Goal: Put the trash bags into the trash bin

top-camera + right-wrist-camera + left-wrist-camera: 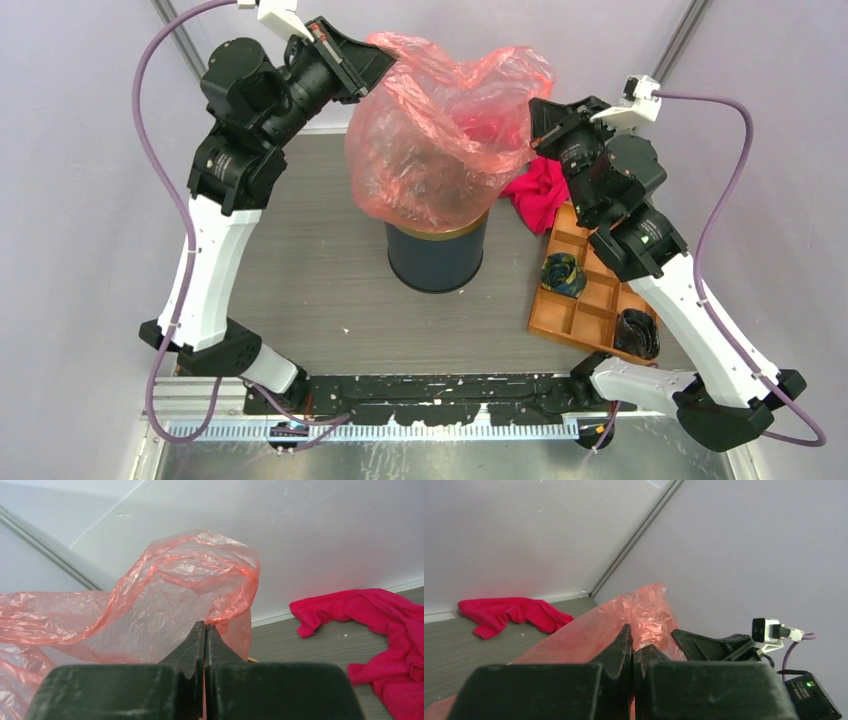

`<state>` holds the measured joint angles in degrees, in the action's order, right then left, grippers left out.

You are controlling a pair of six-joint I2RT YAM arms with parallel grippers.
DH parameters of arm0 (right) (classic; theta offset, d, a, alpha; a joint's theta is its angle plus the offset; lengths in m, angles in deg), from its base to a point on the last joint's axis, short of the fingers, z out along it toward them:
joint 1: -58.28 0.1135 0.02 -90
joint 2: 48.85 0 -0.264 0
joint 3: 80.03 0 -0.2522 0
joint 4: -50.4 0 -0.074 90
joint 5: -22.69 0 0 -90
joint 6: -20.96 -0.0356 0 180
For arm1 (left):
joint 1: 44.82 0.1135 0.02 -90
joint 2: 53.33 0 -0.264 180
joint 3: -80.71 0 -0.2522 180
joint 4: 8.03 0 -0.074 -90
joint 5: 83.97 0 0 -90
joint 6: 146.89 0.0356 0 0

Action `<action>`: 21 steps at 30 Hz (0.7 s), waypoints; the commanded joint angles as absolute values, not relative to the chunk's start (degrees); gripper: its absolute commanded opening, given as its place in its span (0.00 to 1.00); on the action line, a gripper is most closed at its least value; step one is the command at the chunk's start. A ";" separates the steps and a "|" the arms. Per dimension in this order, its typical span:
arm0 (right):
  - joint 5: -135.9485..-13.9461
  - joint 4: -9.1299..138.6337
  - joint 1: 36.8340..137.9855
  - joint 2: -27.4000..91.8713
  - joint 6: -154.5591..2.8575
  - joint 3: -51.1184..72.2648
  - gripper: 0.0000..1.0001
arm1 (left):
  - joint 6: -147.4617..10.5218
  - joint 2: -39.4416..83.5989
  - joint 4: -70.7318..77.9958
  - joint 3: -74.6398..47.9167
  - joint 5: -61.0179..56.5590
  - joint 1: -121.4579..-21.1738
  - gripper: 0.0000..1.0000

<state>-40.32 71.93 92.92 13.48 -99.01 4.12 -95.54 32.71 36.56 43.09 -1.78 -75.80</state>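
Note:
The translucent red-pink trash bag (440, 130) hangs stretched between my two grippers, above the dark navy trash bin (437, 255) with its gold rim. The bag's lower end drapes over the bin's mouth and hides it. My left gripper (375, 62) is shut on the bag's upper left edge; the film (644, 612) shows past its closed fingers (632, 642). My right gripper (532, 125) is shut on the bag's right edge (180, 595), jaws pressed together (205, 630).
A magenta cloth (537, 190) lies on the table right of the bin, also in the left wrist view (509, 612) and right wrist view (380, 625). An orange compartment tray (590, 290) with dark items sits at the right. Walls stand close behind.

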 commanded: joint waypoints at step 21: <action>-36.32 74.74 91.29 11.15 -91.23 -1.31 0.01 | -108.69 41.02 23.17 38.81 -19.71 -69.95 0.01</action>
